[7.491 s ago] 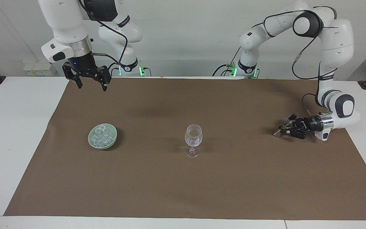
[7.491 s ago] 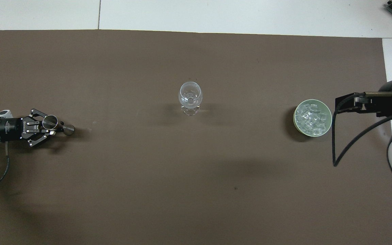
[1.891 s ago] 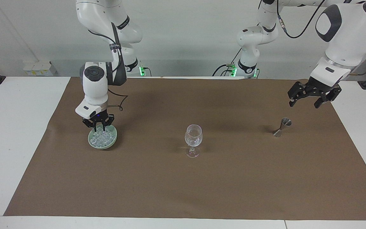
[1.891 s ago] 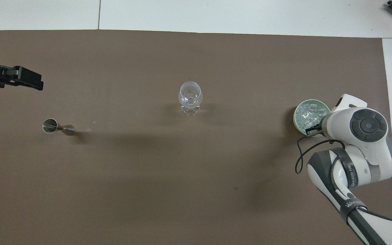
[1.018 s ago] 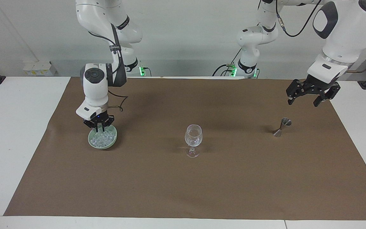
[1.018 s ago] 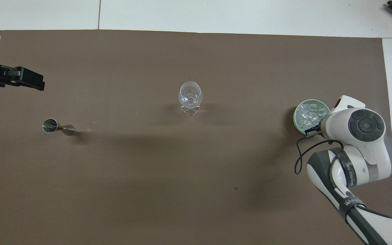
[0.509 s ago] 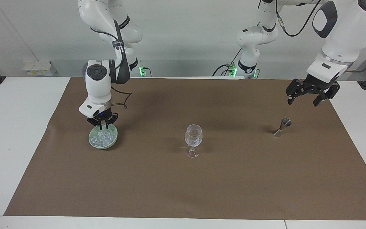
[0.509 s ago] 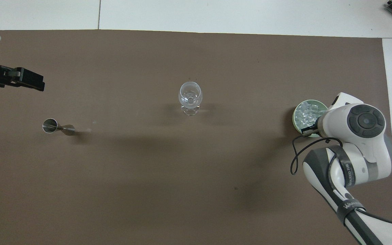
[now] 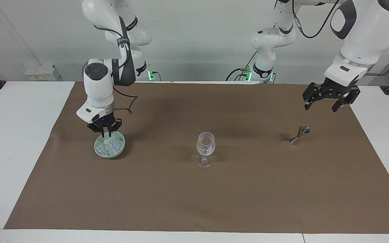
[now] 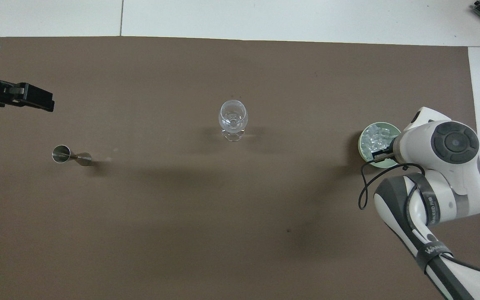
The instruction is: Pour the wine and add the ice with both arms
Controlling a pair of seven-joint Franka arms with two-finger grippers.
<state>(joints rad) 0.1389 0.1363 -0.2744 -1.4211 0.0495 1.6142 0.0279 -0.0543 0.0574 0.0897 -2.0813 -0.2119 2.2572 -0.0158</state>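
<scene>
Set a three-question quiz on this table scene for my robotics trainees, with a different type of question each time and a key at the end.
1. Short answer: what stands on the brown mat between the green bowl and the metal jigger?
2. True or false: the left gripper is holding the jigger.
3. Multiple choice: the right gripper is over A) the jigger, B) the ice in the bowl, C) bare mat.

Key
1. The wine glass.
2. False: its fingers are open in the air and the jigger stands free.
3. B.
</scene>
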